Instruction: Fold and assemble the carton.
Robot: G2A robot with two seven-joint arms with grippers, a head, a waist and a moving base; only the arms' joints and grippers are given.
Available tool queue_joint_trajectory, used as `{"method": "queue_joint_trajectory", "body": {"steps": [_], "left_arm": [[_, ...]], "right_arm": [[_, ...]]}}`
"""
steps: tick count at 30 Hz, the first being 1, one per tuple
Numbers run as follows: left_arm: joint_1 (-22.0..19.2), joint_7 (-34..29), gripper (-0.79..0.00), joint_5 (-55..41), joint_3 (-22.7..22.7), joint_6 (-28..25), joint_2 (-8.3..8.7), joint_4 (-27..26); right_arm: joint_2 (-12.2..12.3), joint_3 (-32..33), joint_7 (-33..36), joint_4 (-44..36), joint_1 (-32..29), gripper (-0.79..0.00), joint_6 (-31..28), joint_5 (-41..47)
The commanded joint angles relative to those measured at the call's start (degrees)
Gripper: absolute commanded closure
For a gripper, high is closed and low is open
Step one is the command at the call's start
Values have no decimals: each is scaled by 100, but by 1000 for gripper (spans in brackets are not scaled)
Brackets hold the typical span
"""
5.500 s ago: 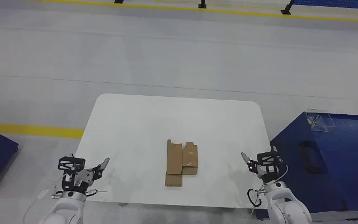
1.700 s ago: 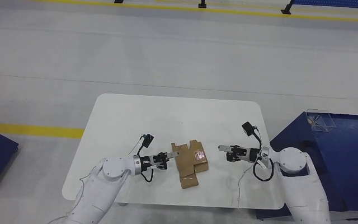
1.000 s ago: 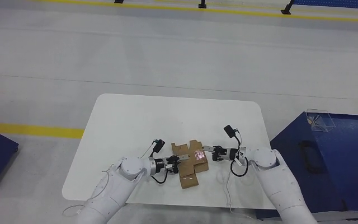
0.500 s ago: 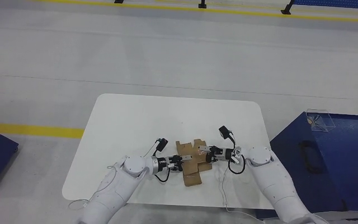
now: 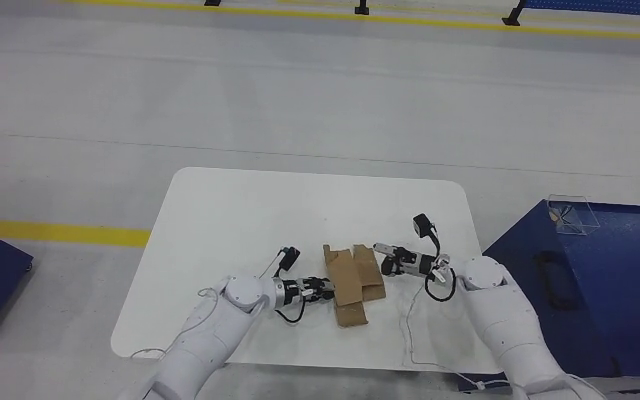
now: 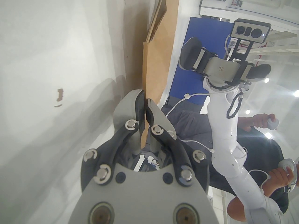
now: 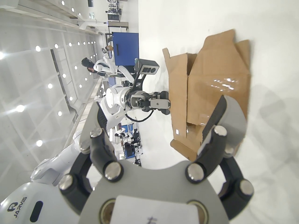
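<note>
The brown cardboard carton [image 5: 353,281] lies mostly flat near the front middle of the white table [image 5: 250,220], its panels partly raised. My left gripper [image 5: 323,291] is shut on the carton's left edge; in the left wrist view the pads [image 6: 140,104] pinch the thin cardboard edge [image 6: 158,54]. My right gripper [image 5: 384,262] is at the carton's right side, open. In the right wrist view its fingers [image 7: 222,115] stand wide apart in front of the carton [image 7: 210,78], one finger over the near flap, and the left gripper [image 7: 163,104] holds the far edge.
A blue bin [image 5: 580,270] stands just off the table's right edge, with a small clear box [image 5: 572,213] on top of it. Bare table surface lies behind and to the left of the carton.
The carton has shifted a little to the right with the left gripper holding it, and its panels have spread. The right gripper has drawn back slightly to the right.
</note>
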Motion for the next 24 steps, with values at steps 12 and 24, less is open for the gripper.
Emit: {"method": "queue_joint_trajectory", "body": {"steps": [12, 24], "left_arm": [[-144, -336, 0, -385, -239, -949, -54, 323], [256, -1559, 0, -1064, -925, -1262, 331, -496]], "right_arm": [[56, 17, -325, 214, 41, -785, -17, -97], [19, 235, 1285, 398, 29, -785, -201, 1544]]}}
